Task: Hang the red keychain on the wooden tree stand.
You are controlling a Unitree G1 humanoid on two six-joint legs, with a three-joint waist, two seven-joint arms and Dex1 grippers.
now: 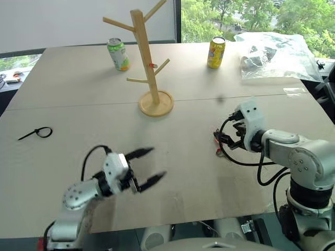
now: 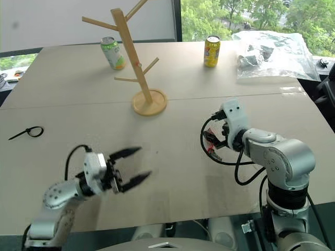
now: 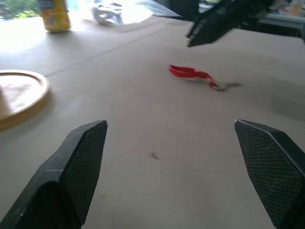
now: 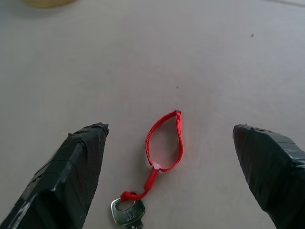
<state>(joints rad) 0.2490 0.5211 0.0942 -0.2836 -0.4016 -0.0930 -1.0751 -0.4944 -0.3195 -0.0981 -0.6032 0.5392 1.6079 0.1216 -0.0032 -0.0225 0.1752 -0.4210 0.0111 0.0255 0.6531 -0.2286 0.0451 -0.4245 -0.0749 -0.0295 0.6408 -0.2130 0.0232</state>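
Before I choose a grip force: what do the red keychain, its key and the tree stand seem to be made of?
The red keychain: apparently woven fabric strap, matte; it lies limp in a thin flat loop. The key: likely metal, with a dull grey sheen and a punched hole. The wooden tree stand: light wood by its pale tan colour, smooth and probably unvarnished; grain is too fine to confirm.

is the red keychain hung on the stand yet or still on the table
Still on the table: the red keychain lies flat, loop spread, key attached, between the right gripper's open jaws, apart from the wooden tree stand.
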